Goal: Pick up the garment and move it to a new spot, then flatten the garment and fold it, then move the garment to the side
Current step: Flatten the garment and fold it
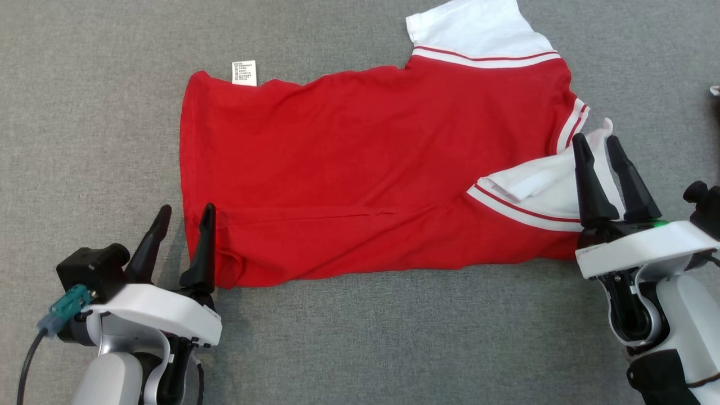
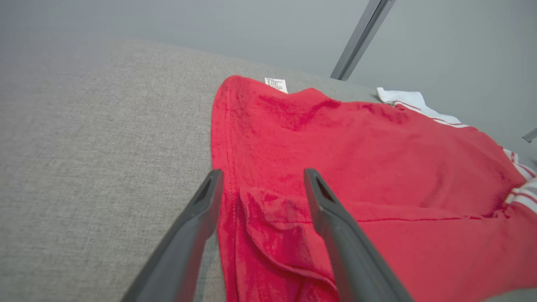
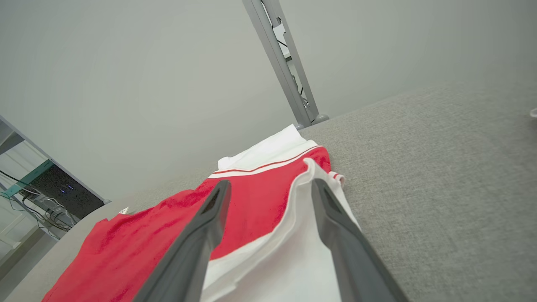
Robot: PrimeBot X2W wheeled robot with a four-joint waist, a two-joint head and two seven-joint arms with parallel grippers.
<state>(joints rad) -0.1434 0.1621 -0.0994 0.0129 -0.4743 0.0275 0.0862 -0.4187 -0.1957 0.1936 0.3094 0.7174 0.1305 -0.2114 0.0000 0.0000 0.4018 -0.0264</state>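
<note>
Surveying the grey cloth table [image 1: 84,140] first: the garment [image 1: 365,169], a red shirt, lay lengthwise across its middle, apparently folded once along the near edge. The near white sleeve [image 1: 540,191] sat rumpled at the right end. The left gripper [image 1: 187,208] straddled the hem corner, jaws apart and holding nothing. The right gripper [image 1: 596,139] stood over that sleeve, likewise open and empty. The small care label [image 1: 244,72] poked out at the far hem.

Judgement: the fold was underway. A good next fold needed the sleeve smoothed inward first, then both corners pinched through all layers and lifted together — evenly, so the edge stayed straight.
</note>
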